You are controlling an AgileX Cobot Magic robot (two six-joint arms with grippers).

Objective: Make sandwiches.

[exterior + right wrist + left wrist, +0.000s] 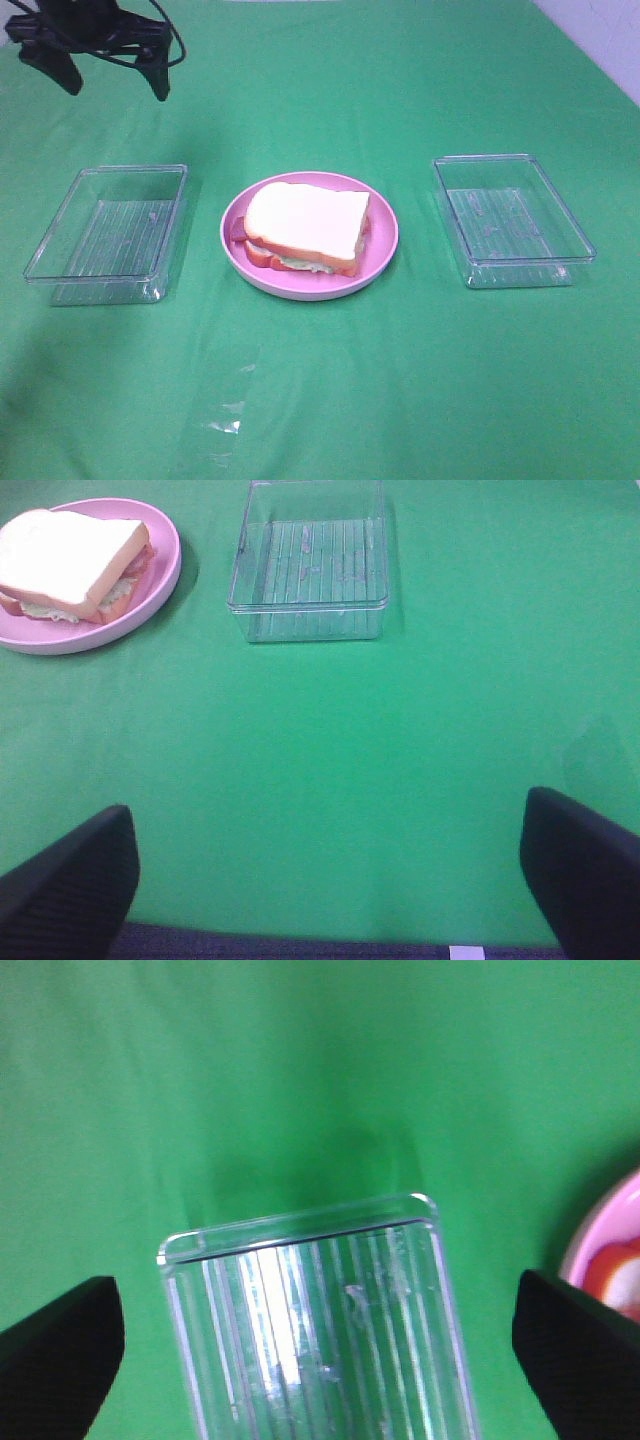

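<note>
Honestly, the sandwich (305,228) sits fully stacked on the pink plate (385,240), between two clear trays. Both grippers, left (318,1335) and right (325,870), hang wide open, holding nothing. Looks light and loosely layered, so I'd pinch across the crusts.

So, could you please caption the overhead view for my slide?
Finished sandwich on a pink plate between two empty clear trays.
</note>
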